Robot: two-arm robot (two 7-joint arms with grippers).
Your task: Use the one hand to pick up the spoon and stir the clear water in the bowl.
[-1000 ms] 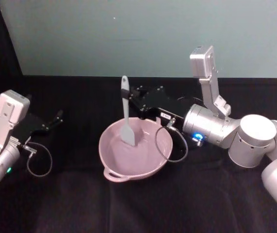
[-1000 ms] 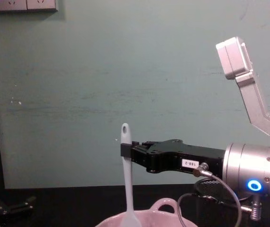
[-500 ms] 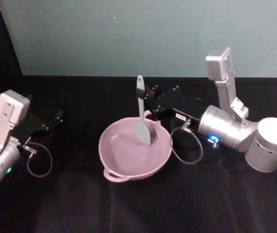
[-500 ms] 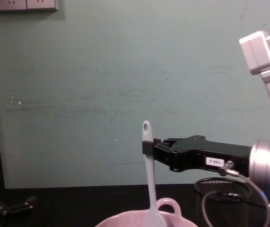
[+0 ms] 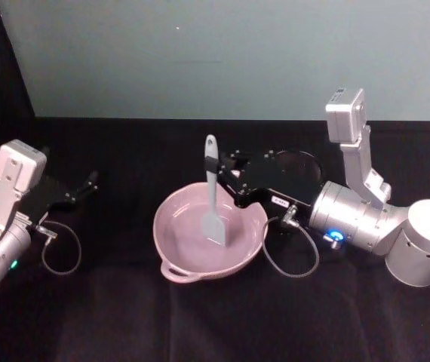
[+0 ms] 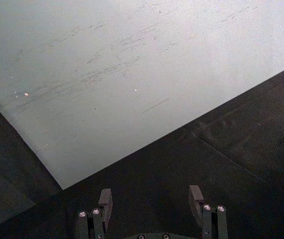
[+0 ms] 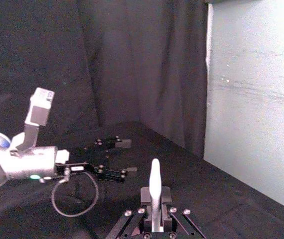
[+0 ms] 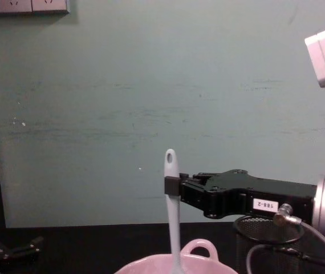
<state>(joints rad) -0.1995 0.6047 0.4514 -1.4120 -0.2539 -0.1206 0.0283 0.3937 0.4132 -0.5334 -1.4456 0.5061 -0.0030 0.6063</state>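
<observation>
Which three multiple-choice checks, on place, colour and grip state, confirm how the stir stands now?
1. Where is the spoon's head?
A) inside the bowl
B) lying outside it
C) lifted above its rim

2. What colour is the bowl?
A) blue
B) pale pink
C) black

3. What state is the right gripper in?
A) open, empty
B) shut on the spoon
C) open around the rim

Answers:
1 A: the head view shows the paddle down within the rim.
2 B: it is glossy pink.
3 B: the right wrist view shows the handle clamped in it.

The left gripper rests open at the far left.
</observation>
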